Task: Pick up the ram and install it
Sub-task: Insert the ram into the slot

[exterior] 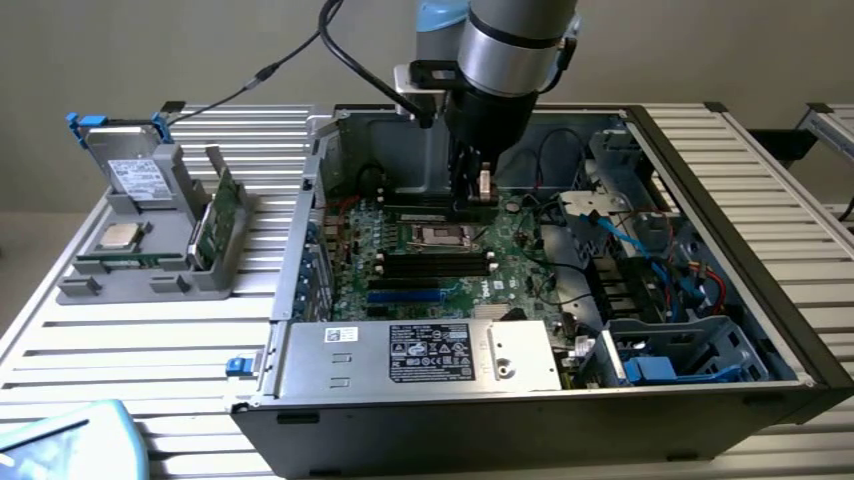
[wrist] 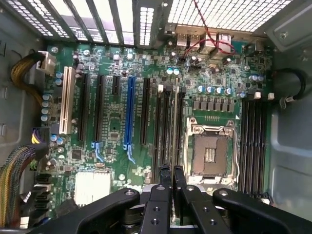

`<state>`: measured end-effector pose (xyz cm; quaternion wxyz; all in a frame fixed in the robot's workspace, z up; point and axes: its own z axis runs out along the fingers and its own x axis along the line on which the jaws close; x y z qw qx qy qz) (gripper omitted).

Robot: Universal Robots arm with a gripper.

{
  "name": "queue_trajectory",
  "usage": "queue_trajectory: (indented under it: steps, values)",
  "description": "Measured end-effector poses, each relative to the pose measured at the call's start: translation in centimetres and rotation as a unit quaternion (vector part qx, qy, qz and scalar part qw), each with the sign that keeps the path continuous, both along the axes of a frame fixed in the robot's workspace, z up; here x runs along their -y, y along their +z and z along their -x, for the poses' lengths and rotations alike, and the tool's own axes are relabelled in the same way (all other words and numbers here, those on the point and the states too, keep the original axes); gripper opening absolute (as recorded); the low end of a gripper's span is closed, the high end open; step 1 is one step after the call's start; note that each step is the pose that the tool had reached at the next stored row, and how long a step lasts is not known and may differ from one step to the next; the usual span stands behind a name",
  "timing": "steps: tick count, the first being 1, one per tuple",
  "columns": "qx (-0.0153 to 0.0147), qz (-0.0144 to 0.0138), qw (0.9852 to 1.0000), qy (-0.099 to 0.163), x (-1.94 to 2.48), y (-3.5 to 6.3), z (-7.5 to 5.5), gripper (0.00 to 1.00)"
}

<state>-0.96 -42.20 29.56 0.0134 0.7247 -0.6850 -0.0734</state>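
Narrowly, the gripper [wrist: 171, 171] pinches the ram [wrist: 174, 122] edge-on above the memory slots [wrist: 162, 131].

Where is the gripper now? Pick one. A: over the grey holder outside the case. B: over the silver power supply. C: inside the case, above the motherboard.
C: the gripper hangs inside the case over the motherboard by the empty processor socket, shut on the ram.

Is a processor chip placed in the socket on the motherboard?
No, the socket shows bare contacts inside its metal frame, with no chip on them.
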Motion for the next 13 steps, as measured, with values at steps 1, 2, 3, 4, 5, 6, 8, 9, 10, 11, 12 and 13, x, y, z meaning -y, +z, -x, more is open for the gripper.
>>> queue_trajectory:
  steps: [1, 2, 3, 4, 5, 6, 8, 9, 10, 11, 12, 13]
  values:
    - [-0.0056, 0.0057, 1.0, 0.0, -0.16, 0.0, 0.0, 0.13]
    - [-0.0091, 0.0116, 0.9999, 0.0, -0.3, 0.0, 0.0, 0.13]
    - [-0.0098, 0.0181, 0.9998, 0.0, -0.42, -0.03, 0.0, 0.13]
    - [-0.0097, 0.0223, 0.9997, 0.0, -0.53, -0.1, 0.0, 0.13]
    - [-0.0097, 0.024, 0.9997, 0.0, -0.65, -0.22, 0.0, 0.13]
    - [-0.0093, 0.0245, 0.9997, 0.0, -0.74, -0.37, 0.0, 0.13]
    - [-0.0079, 0.0249, 0.9997, 0.0, -0.87, -0.62, 0.0, 0.13]
    - [-0.0067, 0.0251, 0.9997, 0.0, -0.95, -0.76, 0.0, 0.13]
    - [-0.0056, 0.0252, 0.9997, 0.001, -1.02, -0.89, 0.0, 0.13]
    - [-0.0046, 0.0253, 0.9997, 0.002, -1.11, -1.03, 0.0, 0.13]
    - [-0.0038, 0.0255, 0.9997, 0.003, -1.2, -1.18, 0.1, 0.13]
    - [-0.003, 0.0255, 0.9997, 0.005, -1.3, -1.34, 0.1, 0.13]
